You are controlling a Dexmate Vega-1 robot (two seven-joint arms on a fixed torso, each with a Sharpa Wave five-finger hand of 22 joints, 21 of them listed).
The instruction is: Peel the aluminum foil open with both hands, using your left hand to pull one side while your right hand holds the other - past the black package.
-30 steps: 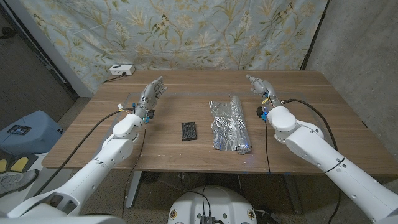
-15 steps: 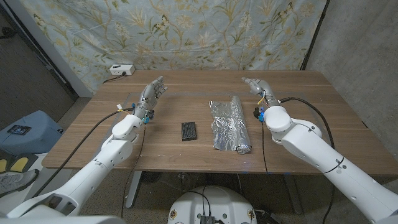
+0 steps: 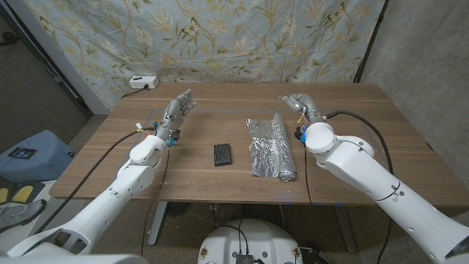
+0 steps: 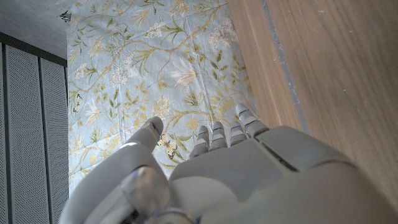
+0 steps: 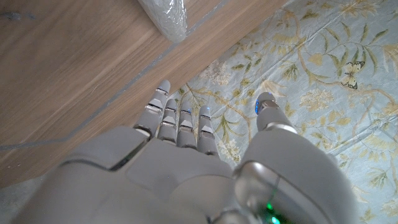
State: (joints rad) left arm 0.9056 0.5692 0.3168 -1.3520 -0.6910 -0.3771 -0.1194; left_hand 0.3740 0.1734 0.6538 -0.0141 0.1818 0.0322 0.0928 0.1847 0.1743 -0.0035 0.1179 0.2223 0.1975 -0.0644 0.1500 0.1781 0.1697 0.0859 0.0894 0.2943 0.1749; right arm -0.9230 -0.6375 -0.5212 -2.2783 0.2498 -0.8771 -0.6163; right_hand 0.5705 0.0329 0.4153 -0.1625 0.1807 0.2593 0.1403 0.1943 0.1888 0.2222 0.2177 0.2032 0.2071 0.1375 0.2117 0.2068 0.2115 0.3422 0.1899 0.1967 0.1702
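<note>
A roll of aluminum foil (image 3: 282,147) lies lengthwise at the table's middle right, with a crinkled sheet (image 3: 262,144) unrolled toward the left. A small black package (image 3: 223,154) sits left of the sheet. My right hand (image 3: 296,103) hovers open beyond the roll's far end, fingers apart, holding nothing; the foil's corner (image 5: 165,15) shows ahead of it in the right wrist view. My left hand (image 3: 178,110) stands open at the table's left side, well away from the foil, fingers (image 4: 214,137) spread.
A white power strip (image 3: 143,82) lies at the table's far left corner. A floral cloth (image 3: 220,37) hangs behind the table. Bare wood (image 3: 366,139) stretches right of the roll and between the black package and my left hand.
My right hand has moved left, closing in on the far end of the foil roll. The left hand, foil and package have stayed put.
</note>
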